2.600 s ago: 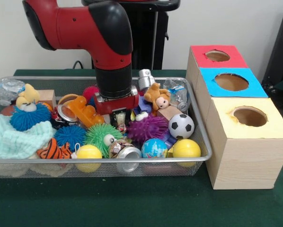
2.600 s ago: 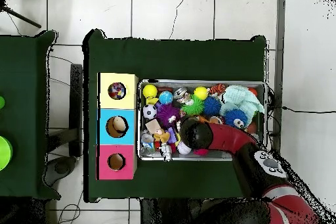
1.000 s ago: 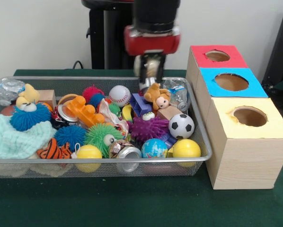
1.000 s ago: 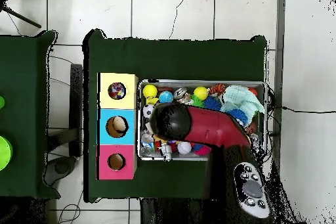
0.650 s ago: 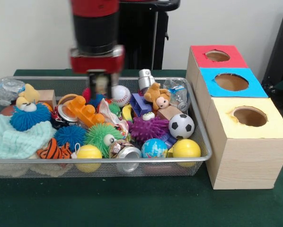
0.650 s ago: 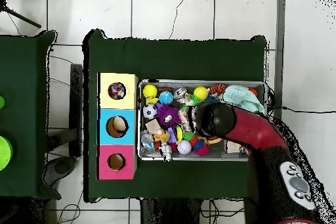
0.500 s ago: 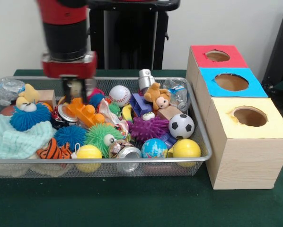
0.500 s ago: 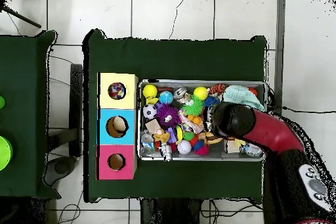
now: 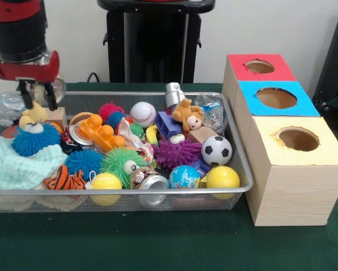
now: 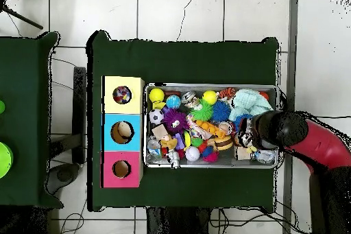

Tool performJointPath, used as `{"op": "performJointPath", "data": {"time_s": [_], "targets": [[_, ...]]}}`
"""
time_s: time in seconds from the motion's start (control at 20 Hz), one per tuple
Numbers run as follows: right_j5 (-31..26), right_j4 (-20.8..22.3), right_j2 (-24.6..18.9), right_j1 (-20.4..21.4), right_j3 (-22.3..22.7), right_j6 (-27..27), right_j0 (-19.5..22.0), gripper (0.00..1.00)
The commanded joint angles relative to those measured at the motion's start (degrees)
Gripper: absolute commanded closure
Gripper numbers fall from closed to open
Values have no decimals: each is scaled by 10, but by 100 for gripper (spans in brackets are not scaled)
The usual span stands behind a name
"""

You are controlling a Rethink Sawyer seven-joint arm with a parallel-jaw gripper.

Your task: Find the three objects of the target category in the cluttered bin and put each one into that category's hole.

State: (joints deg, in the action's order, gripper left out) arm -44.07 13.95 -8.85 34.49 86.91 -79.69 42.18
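Now gripper [image 9: 38,96] upper left of front view, jaws partly open, holding a can, above yellow plush [image 9: 33,113] in bin [image 9: 129,195]

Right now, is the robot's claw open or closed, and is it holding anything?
Partly open, holding a can. In the front view the claw hangs over the bin's far corner, its two fingers apart with the can between them.

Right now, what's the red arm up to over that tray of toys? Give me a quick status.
Gripper partly open, holding a can, above the silver wire-mesh bin, far corner. Yellow plush toy right beneath. Bin packed with clutter.
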Motion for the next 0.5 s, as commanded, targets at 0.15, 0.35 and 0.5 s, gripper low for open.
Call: {"op": "performJointPath", "data": {"time_s": [0.15, 0.35, 0.5], "targets": [[-22, 45, -102, -7, 8, 126, 9, 0], [2, 54, -110, -5, 25, 99, 9, 0], [17, 58, -112, -5, 37, 76, 7, 0]]}}
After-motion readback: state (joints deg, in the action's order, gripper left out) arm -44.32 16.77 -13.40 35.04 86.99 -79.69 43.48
